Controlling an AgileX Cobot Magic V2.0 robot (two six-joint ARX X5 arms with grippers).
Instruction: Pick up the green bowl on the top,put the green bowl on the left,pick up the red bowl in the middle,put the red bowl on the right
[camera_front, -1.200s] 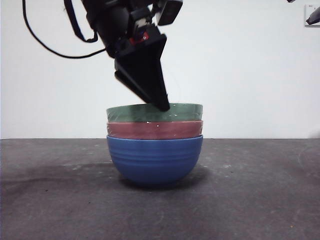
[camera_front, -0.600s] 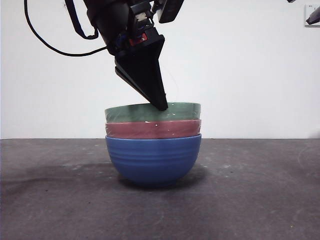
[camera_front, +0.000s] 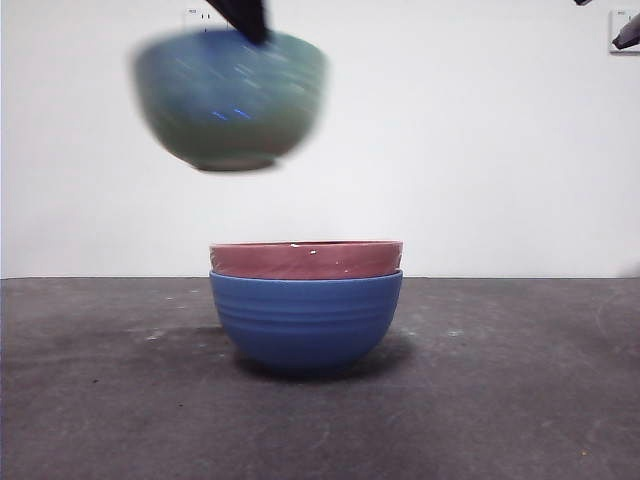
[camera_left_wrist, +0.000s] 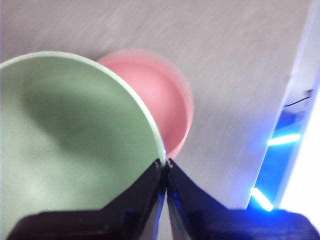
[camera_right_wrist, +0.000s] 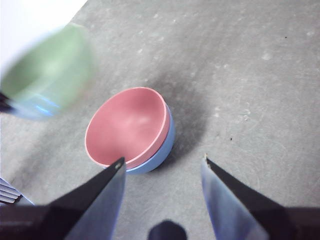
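Note:
The green bowl (camera_front: 230, 100) hangs blurred high above the table, left of the stack. My left gripper (camera_left_wrist: 164, 162) is shut on its rim; the bowl fills the left part of the left wrist view (camera_left_wrist: 70, 145). Only the gripper's black tip (camera_front: 245, 15) shows at the top of the front view. The red bowl (camera_front: 305, 259) sits nested in the blue bowl (camera_front: 305, 320) at the table's middle. It also shows in the left wrist view (camera_left_wrist: 160, 100) and the right wrist view (camera_right_wrist: 125, 125). My right gripper (camera_right_wrist: 162, 162) is open, high above the table, apart from the stack.
The dark grey table (camera_front: 520, 380) stretches to both sides of the stack. A white wall (camera_front: 500, 150) stands behind. A black arm tip (camera_front: 625, 35) shows at the top right corner.
The left gripper has lifted the green bowl off the stack, up and to the left. The red and blue bowls stay in place.

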